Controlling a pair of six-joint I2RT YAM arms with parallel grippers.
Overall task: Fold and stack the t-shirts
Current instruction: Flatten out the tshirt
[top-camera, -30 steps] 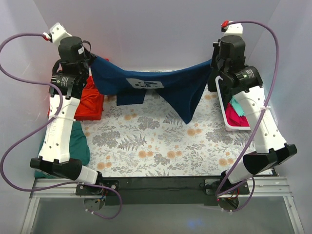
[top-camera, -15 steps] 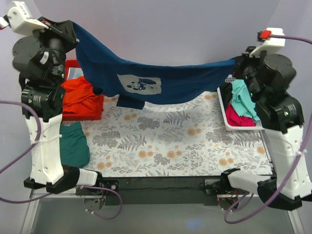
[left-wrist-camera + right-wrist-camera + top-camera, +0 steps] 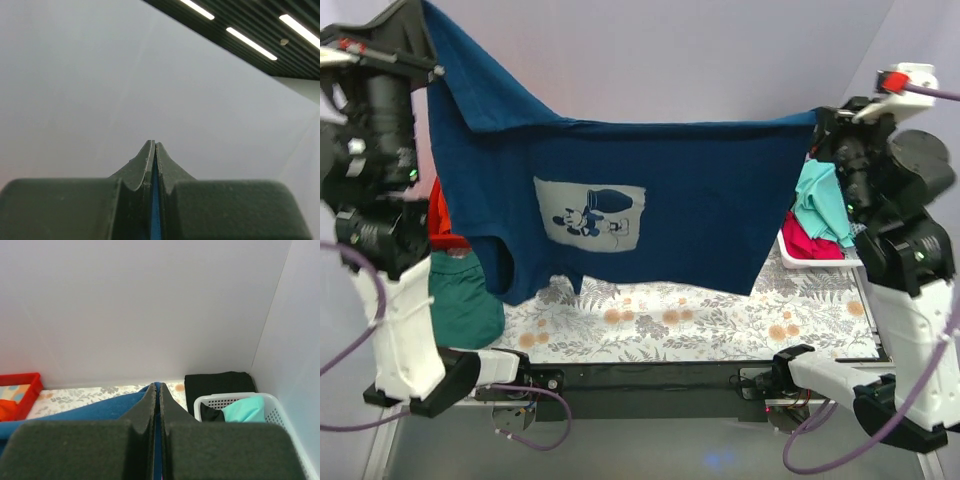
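Observation:
The navy blue t-shirt [image 3: 670,190] with a white cartoon chest mark [image 3: 588,214] hangs spread out high above the table between my two arms. My left gripper [image 3: 425,55] is shut on its top left corner; in the left wrist view [image 3: 153,150] a blue strip of cloth shows between the closed fingers. My right gripper [image 3: 818,125] is shut on the top right corner; in the right wrist view [image 3: 157,390] blue cloth [image 3: 95,407] runs off to the left. The shirt's lower hem hangs just above the floral mat [image 3: 700,320].
A white basket [image 3: 820,262] at the right holds turquoise [image 3: 820,200] and red-pink [image 3: 805,243] shirts; it also shows in the right wrist view [image 3: 235,405], beside a folded black shirt [image 3: 217,382]. A red tray [image 3: 22,385] with red cloth [image 3: 442,225] and a dark green shirt [image 3: 465,300] lie at the left.
Both arms have risen and drawn toward the camera, lifting the navy shirt higher above the table and stretching it flat, so it now hangs fully open with the chest mark facing the camera.

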